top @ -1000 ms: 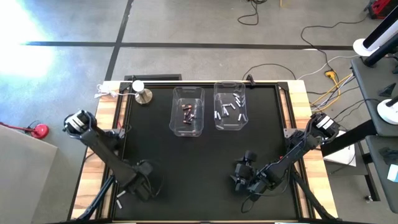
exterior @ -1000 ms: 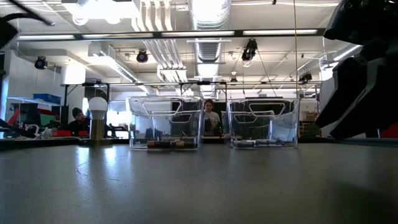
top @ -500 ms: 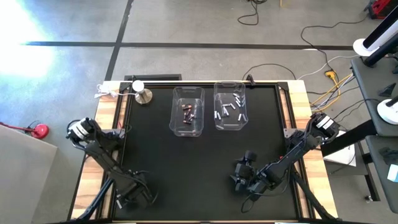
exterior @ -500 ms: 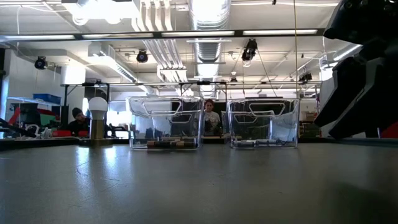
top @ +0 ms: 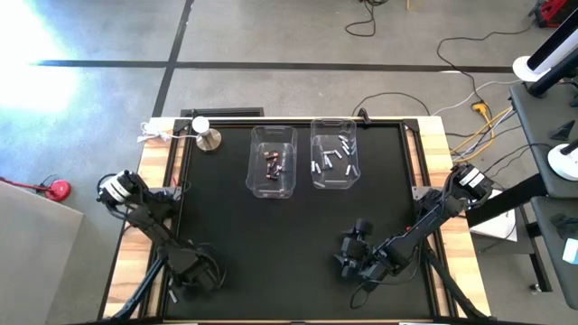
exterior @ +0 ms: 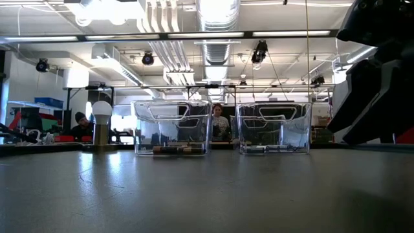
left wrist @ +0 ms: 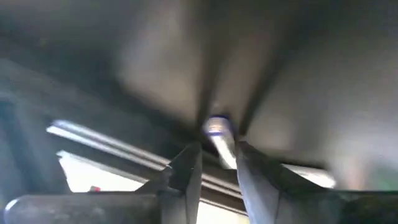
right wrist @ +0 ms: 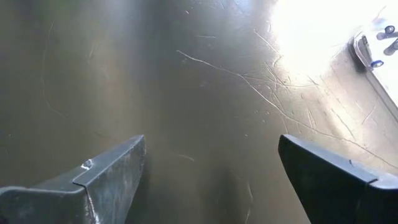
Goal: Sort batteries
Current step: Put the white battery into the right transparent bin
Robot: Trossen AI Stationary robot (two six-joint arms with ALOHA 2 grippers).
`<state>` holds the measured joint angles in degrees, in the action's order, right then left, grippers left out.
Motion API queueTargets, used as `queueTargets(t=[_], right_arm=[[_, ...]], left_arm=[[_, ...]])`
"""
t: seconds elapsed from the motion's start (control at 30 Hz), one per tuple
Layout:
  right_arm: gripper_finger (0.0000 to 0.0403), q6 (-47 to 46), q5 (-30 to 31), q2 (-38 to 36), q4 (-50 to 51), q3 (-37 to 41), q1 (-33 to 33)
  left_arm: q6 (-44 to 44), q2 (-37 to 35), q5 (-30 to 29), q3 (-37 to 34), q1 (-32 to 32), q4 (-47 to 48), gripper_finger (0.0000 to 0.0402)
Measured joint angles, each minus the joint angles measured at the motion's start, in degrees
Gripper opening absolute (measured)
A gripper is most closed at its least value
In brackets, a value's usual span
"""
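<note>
Left wrist view showed the left pincer (left wrist: 217, 155) narrowed around a pale battery (left wrist: 219, 132) at the near left edge of the table (top: 298, 244), the cell poking out past the fingertips. My judgement was that the grip looked shallow: held by one end only, the cell could twist or slip out on the way across, or roll off the edge if dropped there. The right pincer (right wrist: 211, 168) hung wide open and empty above the table's near right part. At the far side stood two clear bins side by side: the left bin (top: 272, 162) held the dark reddish cells (top: 274, 162), the right bin (top: 334, 154) the white ones (top: 332, 159). A pale cell dropped into the left bin would spoil the sort.
</note>
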<state>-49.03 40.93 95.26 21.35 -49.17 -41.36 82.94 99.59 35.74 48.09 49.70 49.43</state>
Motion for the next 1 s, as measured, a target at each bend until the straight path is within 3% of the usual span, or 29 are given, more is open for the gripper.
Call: queueTargets(t=[0.27, 0.4, 1.0], right_arm=[[0.0361, 0.0, -0.9, 0.0, -0.3, 0.0, 0.0], [0.0361, 0.0, -0.9, 0.0, -0.3, 0.0, 0.0], [0.0361, 0.2, -0.9, 0.0, -0.5, 0.0, 0.0]], left_arm=[[3.4, -0.3, 7.3, -5.6, -0.2, -11.6, 0.0012], [5.4, -0.3, 7.3, -5.9, -0.1, -13.2, 0.0008], [4.8, -0.2, -2.9, -1.0, -0.2, -5.8, 0.0002]])
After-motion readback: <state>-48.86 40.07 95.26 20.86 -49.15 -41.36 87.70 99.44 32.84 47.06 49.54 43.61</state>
